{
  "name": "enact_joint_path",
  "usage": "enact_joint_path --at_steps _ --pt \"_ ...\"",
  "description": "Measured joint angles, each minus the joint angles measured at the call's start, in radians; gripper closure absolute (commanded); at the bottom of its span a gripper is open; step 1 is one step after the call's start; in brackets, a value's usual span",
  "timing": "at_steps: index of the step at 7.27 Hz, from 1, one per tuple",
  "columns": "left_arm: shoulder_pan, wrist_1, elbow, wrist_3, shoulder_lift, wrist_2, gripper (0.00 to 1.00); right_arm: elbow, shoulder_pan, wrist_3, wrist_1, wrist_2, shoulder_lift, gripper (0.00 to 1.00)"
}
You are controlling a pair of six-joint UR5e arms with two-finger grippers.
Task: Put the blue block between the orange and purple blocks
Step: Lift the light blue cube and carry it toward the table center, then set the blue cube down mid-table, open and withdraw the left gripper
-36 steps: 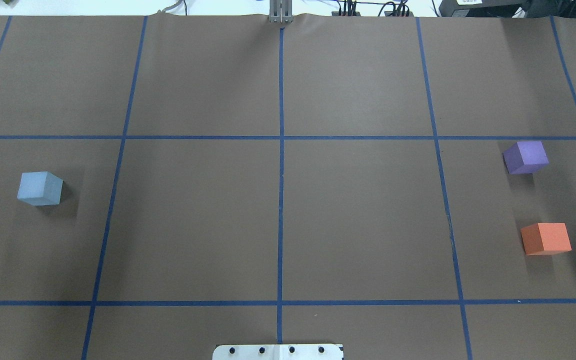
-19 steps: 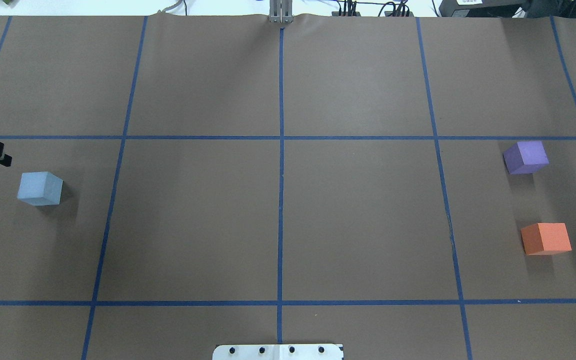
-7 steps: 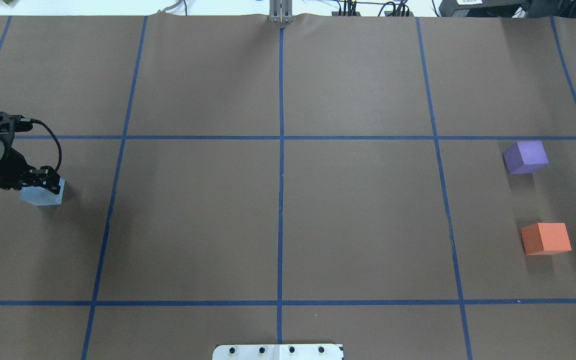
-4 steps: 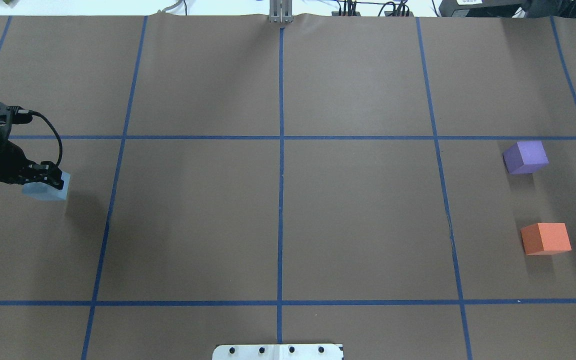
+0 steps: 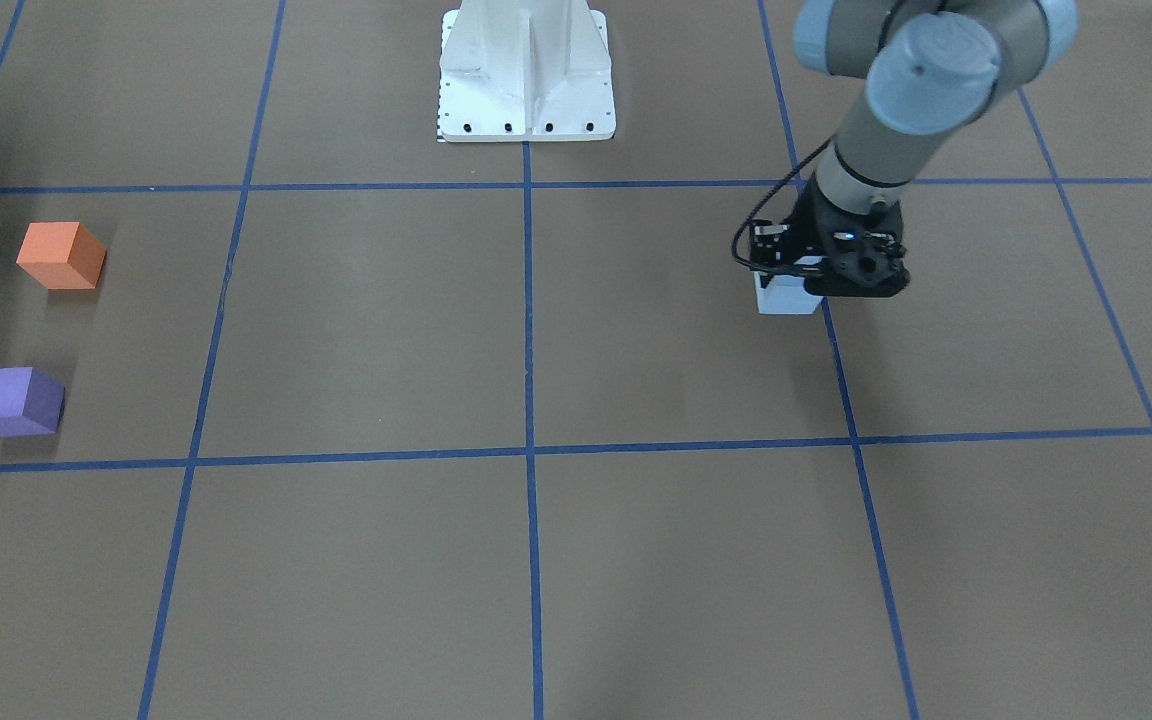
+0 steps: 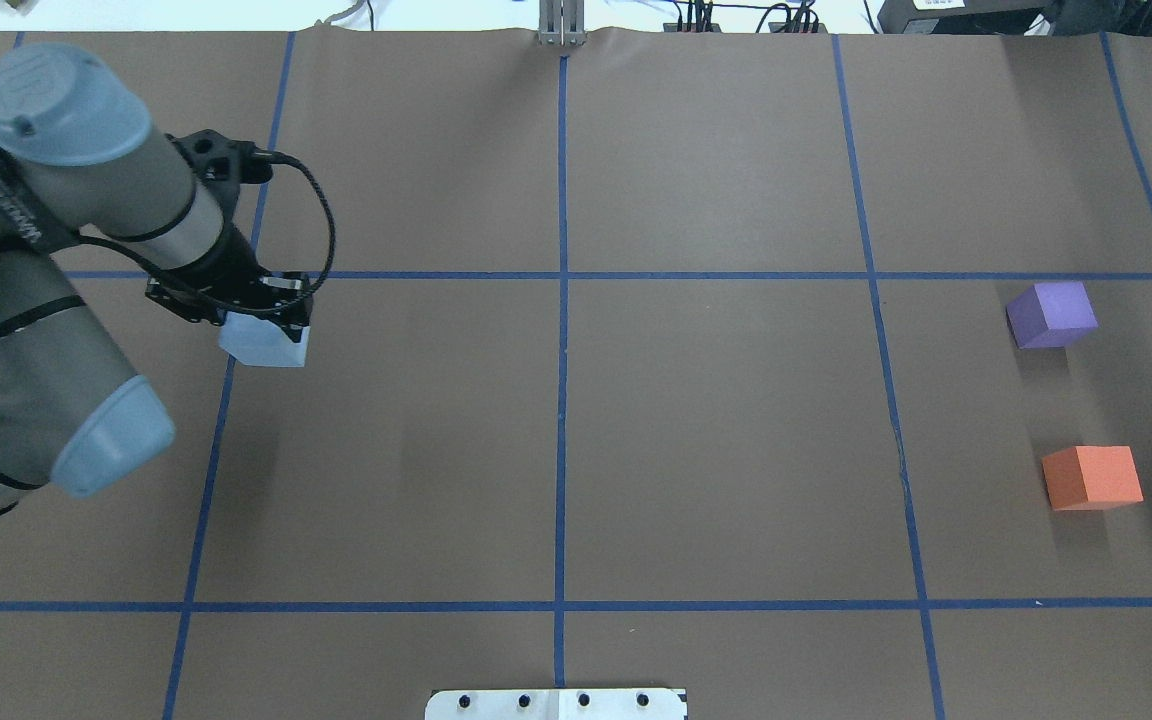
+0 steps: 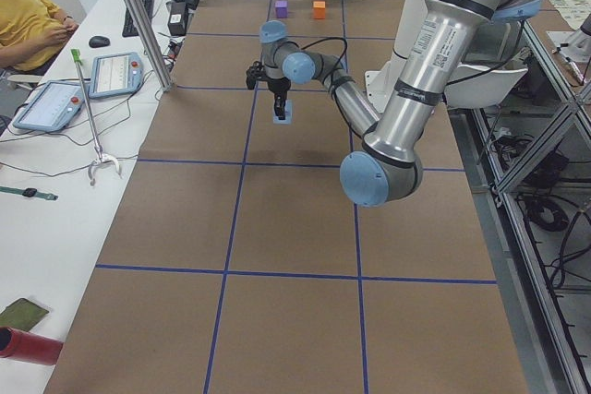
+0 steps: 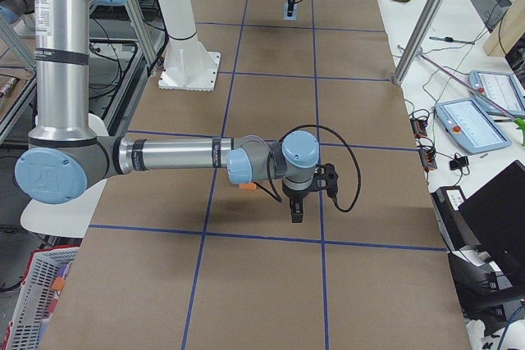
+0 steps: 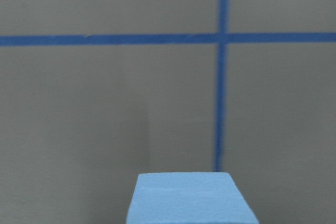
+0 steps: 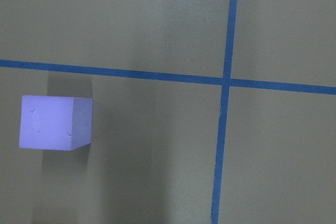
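Note:
My left gripper [image 6: 264, 318] is shut on the light blue block [image 6: 266, 345] and holds it above the table near a blue tape line. The block also shows in the front view [image 5: 786, 296] and at the bottom of the left wrist view [image 9: 191, 198]. The purple block [image 6: 1051, 313] and the orange block [image 6: 1093, 477] sit apart at the far right of the table. The purple block also shows in the right wrist view [image 10: 55, 123]. My right gripper [image 8: 297, 212] shows only in the exterior right view, near the orange block [image 8: 248, 186]; I cannot tell whether it is open or shut.
Brown paper with a blue tape grid [image 6: 561, 400] covers the table. The white robot base [image 5: 526, 70] stands at the near middle edge. A person [image 7: 32, 20] and tablets [image 7: 115, 76] are beside the table on the left side.
My left arm came in from the left, shut on the blue block, lifted it and carried it to the right and slightly farther away. The purple and orange blocks have not moved.

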Motion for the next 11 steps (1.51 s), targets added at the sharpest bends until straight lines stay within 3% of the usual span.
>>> enact_joint_path --at_steps 1,2,3,4,6,7,8,11 --pt "0.078 0.047 0.049 -0.052 -0.124 0.025 1.00 0.000 -0.002 0.001 0.000 0.002 0.000 0.00" --pt "0.144 0.061 0.160 -0.094 -0.264 0.063 1.00 0.000 -0.005 0.003 0.001 0.003 0.001 0.00" --pt "0.194 0.045 0.306 -0.125 -0.396 0.090 0.93 0.000 -0.008 0.005 0.001 0.003 0.002 0.00" --pt "0.231 -0.024 0.452 -0.167 -0.485 0.103 0.89 0.000 -0.014 0.007 0.001 0.002 0.002 0.00" --pt "0.276 -0.244 0.670 -0.257 -0.557 0.128 0.79 0.000 -0.025 0.009 0.001 0.001 0.004 0.00" --pt "0.285 -0.297 0.721 -0.287 -0.575 0.136 0.15 0.000 -0.029 0.009 0.002 0.001 0.005 0.00" --pt "0.292 -0.318 0.744 -0.313 -0.583 0.141 0.00 0.001 -0.031 0.009 0.002 0.002 0.005 0.00" --pt "0.300 -0.327 0.748 -0.350 -0.588 0.185 0.00 -0.001 -0.032 0.004 0.004 0.029 0.004 0.00"
